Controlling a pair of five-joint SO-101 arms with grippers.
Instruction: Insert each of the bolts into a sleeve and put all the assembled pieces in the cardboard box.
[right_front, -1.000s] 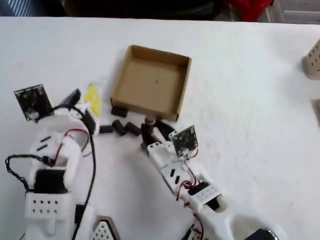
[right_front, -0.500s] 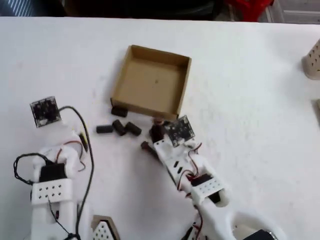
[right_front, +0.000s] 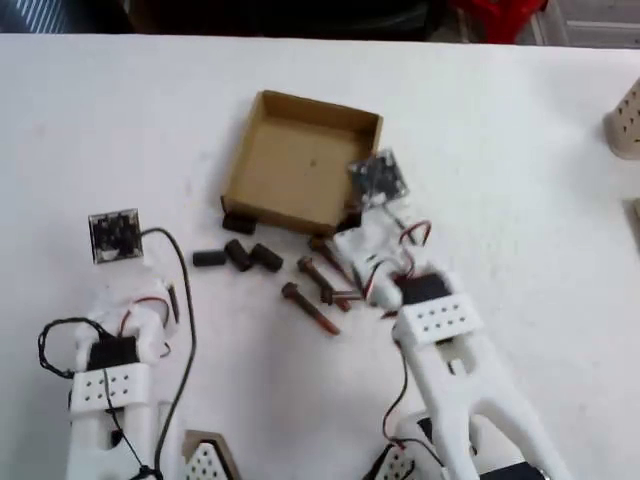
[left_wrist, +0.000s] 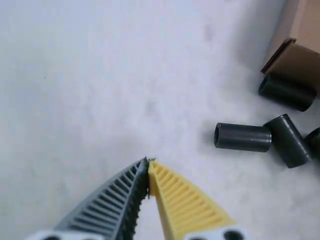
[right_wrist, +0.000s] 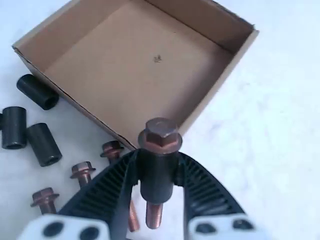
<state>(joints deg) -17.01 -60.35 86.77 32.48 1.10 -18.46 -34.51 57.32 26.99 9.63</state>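
Looking along your right claw (right_wrist: 157, 162), you had its jaws clamped on a sleeve (right_wrist: 156, 175) with a bolt (right_wrist: 159, 135) already through it. The pair stood upright, with the hexagon head on top and the threaded tip poking out below. Just beside the claw, four loose bolts (right_wrist: 82, 171) lay on their sides on the table (right_wrist: 280, 125). A little past them were four bare sleeves (right_wrist: 44, 144).

Straight beyond the held piece stood the near corner of the cardboard box (right_wrist: 220, 75). The box therefore lay directly ahead of the claw, with its bare floor opening out farther on and nothing in it.

Your right arm was plainly the nearer one. I judged that the coming move was a short carry forward over that wall, then a release. Held upright as it was, the piece would likely land tip first and topple onto its side.

Farther off, your left claw (left_wrist: 148, 165) had its tips together on nothing. It hung over bare table, with the spare sleeves between it and the box.
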